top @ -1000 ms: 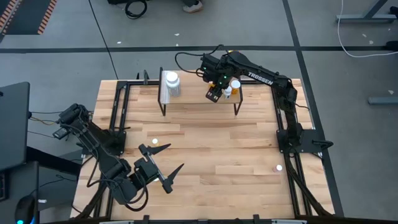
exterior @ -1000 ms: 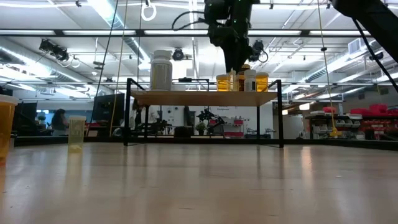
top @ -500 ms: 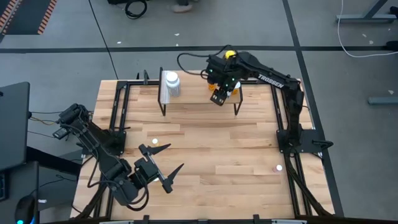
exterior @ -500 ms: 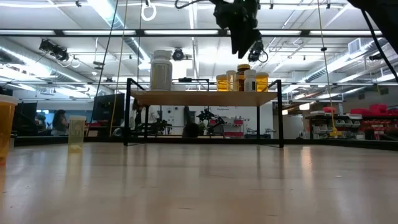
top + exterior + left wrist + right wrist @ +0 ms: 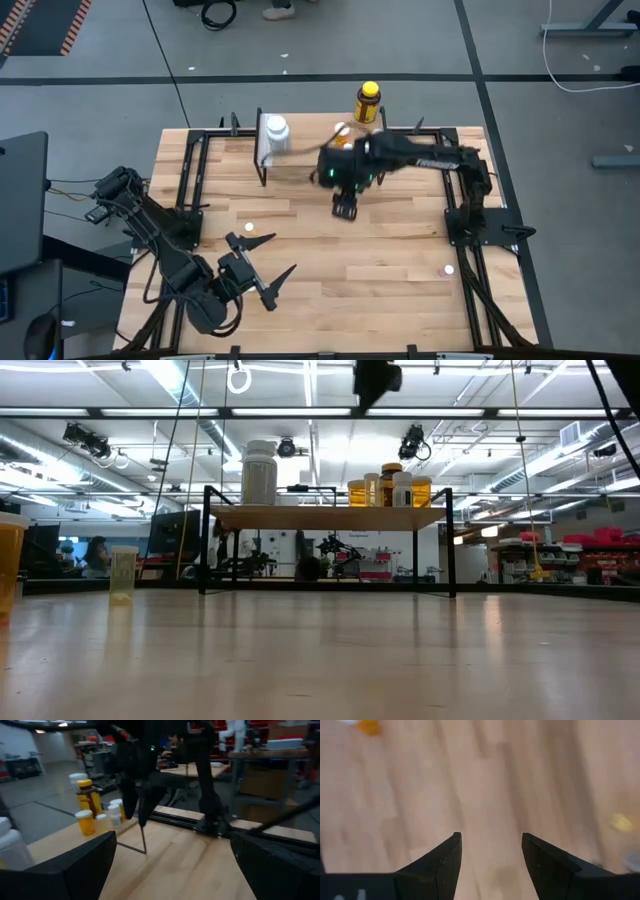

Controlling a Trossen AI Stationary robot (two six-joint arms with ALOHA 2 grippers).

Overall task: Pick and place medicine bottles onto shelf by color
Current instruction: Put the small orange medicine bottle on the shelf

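Amber bottles (image 5: 388,490) on shelf (image 5: 325,517) — right tool (image 5: 345,208) empty.

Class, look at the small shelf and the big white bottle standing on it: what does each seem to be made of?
Shelf: a light wood plank, matte with pale grain, on thin black legs, probably painted metal. Big white bottle: opaque white with a ribbed cap, likely plastic, though the look leaves that open.

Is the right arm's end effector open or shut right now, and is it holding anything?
Open and empty. In the right wrist view the right end effector has its fingers apart, with only bare tabletop between them.
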